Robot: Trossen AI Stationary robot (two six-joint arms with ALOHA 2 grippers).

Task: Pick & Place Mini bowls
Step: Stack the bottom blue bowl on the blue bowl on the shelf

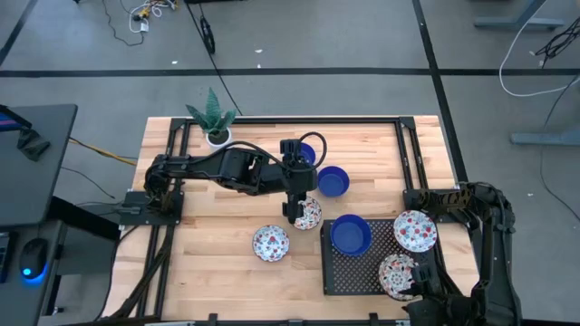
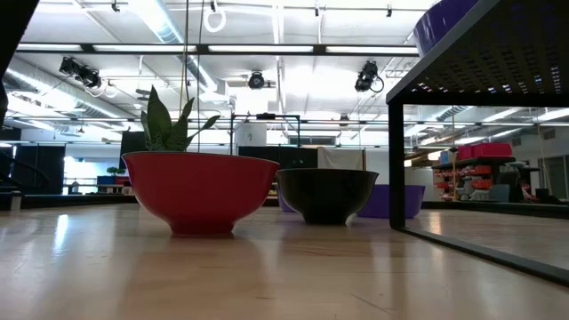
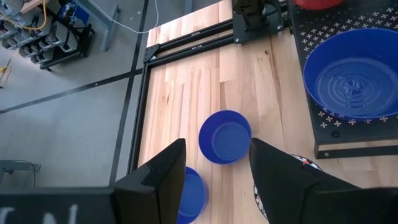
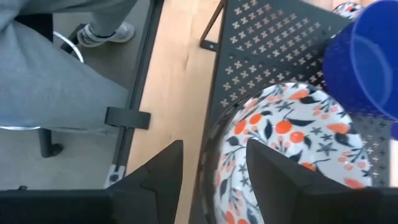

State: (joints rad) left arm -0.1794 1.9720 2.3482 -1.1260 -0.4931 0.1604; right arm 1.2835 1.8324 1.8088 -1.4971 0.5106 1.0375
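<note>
Two blue mini bowls [image 1: 333, 181] [image 1: 311, 154] stand on the wood near the table's middle. Two floral ones [image 1: 311, 214] [image 1: 271, 243] stand nearer the front. On the black perforated rack [image 1: 358, 270] rest a blue bowl [image 1: 350, 234] and two floral bowls [image 1: 414, 230] [image 1: 397, 274]. My left gripper [image 1: 294, 215] hangs open beside the middle floral bowl [image 3: 309, 165], touching nothing. My right gripper [image 4: 211, 174] is open over the front floral bowl [image 4: 292, 137] on the rack. That bowl's rim [image 4: 210, 149] is below its fingers, and no touch shows.
A white plant pot [image 1: 217, 136] stands at the table's far left. Black rails [image 1: 177, 172] [image 1: 412, 154] run along both sides. A person's grey trouser leg [image 4: 50, 62] and shoe [image 4: 102, 34] are beside the table's front edge, close to my right arm.
</note>
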